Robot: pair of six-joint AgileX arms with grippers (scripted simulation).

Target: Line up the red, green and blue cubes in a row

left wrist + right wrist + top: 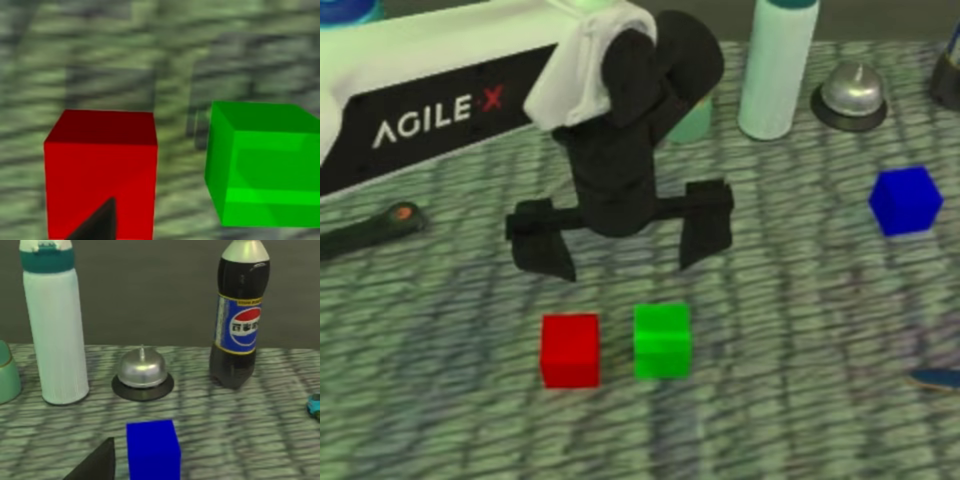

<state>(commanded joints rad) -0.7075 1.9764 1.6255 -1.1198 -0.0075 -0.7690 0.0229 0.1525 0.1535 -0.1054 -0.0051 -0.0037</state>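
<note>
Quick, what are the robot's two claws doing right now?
Left gripper: open, empty, above the red cube and green cube.
Right gripper: only a fingertip shows, by the blue cube; cannot tell.

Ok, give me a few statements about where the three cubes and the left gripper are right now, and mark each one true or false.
1. The red cube and the green cube sit side by side with a small gap between them. True.
2. The blue cube is already in the row next to the green cube. False: it sits apart, toward the table's right side, near the bell.
3. The left gripper is open, holding nothing. True.
4. The left gripper is clamped on the red cube. False: both cubes rest on the table, free of its fingers.
5. The bell stands between the white bottle and the cola bottle. True.
</note>
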